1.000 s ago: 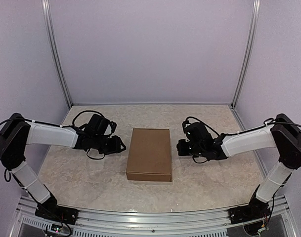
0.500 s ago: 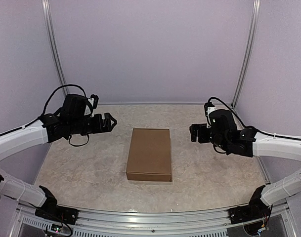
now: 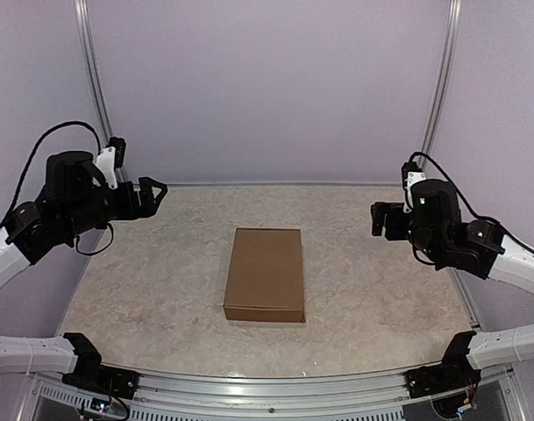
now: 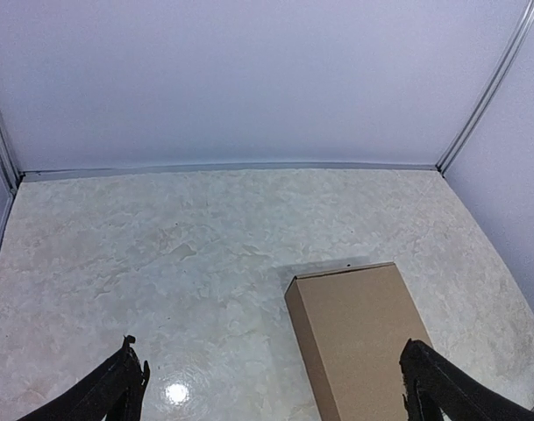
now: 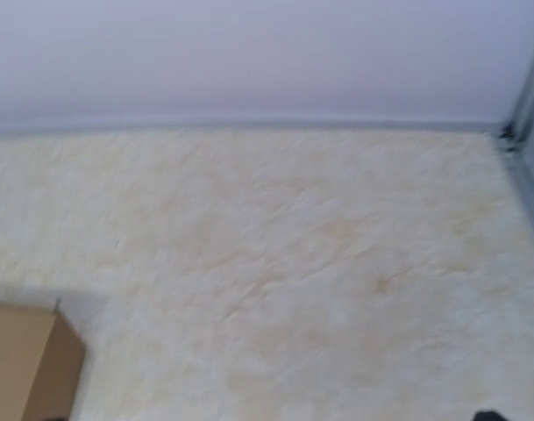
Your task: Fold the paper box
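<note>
The paper box (image 3: 265,274) lies shut on the marble-patterned table, a flat brown cardboard rectangle with its long side running away from the arm bases. My left gripper (image 3: 153,193) hangs raised at the far left, well clear of the box, jaws open and empty. The left wrist view has its two dark fingertips (image 4: 124,368) spread wide, with the box (image 4: 363,342) below and to the right. Raised at the far right, my right gripper (image 3: 378,219) is also open and empty. The right wrist view catches only a corner of the box (image 5: 21,360) and a sliver of one finger (image 5: 490,415).
Pale purple walls with metal corner posts (image 3: 433,105) enclose the table on three sides. An aluminium rail (image 3: 267,386) runs along the near edge between the two arm bases. Bare tabletop (image 3: 161,289) surrounds the box on all sides.
Both arms have lifted and swung outward from beside the box toward the side walls. Both grippers have opened. The box has stayed in place.
</note>
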Robot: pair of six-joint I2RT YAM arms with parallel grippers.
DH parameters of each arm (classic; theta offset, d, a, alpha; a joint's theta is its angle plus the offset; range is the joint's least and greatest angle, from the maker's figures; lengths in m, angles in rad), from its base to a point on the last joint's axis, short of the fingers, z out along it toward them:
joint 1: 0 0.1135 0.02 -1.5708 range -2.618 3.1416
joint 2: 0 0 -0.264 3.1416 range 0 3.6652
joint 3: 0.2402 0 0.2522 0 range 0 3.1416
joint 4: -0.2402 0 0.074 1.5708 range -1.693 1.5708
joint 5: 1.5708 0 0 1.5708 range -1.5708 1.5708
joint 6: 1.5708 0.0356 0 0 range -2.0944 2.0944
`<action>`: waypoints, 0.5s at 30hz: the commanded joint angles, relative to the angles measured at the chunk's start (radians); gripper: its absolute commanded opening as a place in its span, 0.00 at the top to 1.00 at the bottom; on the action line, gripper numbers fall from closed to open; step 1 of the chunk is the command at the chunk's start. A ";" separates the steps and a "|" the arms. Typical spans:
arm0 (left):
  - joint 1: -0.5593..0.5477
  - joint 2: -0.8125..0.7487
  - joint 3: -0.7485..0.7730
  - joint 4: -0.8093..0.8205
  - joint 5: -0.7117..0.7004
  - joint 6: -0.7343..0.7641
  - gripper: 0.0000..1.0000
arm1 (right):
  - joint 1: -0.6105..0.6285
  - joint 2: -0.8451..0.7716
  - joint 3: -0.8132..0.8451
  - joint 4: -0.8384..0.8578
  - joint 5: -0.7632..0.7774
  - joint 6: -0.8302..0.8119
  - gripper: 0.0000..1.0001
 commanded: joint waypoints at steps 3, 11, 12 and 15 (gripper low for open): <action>0.009 -0.119 -0.019 -0.029 -0.001 0.115 0.01 | -0.008 -0.148 0.033 -0.143 0.148 0.022 0.00; 0.058 -0.240 -0.170 0.122 0.097 0.155 0.01 | -0.008 -0.229 0.001 -0.111 0.045 -0.212 0.00; 0.060 -0.241 -0.173 0.122 0.095 0.155 0.01 | -0.008 -0.233 -0.009 -0.101 0.044 -0.217 0.00; 0.061 -0.235 -0.177 0.119 0.084 0.152 0.01 | -0.008 -0.238 -0.014 -0.103 0.031 -0.222 0.00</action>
